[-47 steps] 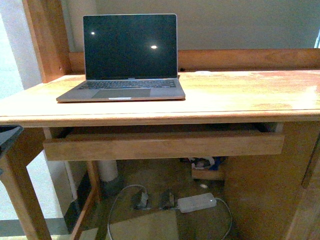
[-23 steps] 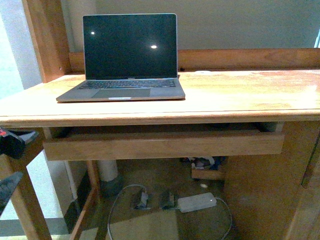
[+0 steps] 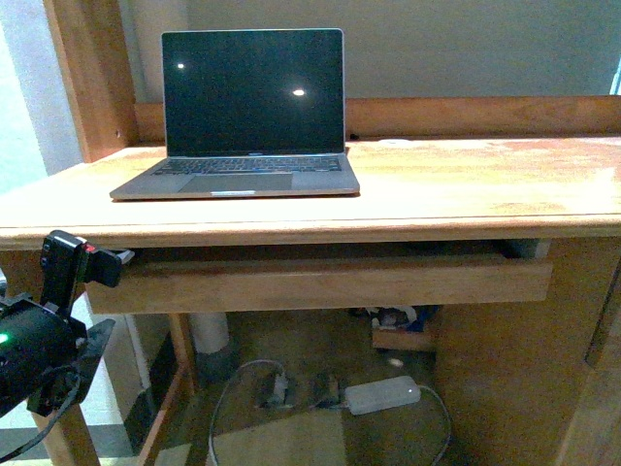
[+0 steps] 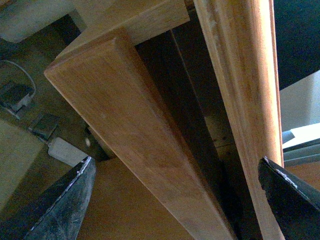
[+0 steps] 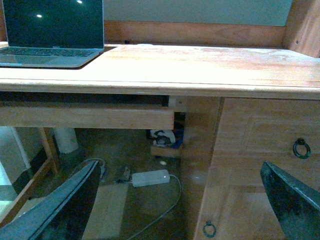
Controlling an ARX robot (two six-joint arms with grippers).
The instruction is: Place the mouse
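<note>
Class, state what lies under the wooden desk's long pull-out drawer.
A white rectangular power adapter with a grey cable lies on the floor. The long wooden drawer hides its own inside.

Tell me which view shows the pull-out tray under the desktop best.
The front view: the pull-out tray runs end to end under the desktop. The left wrist view shows only one end of the tray, close up; the right wrist view shows part of its length, the rest out of frame.
</note>
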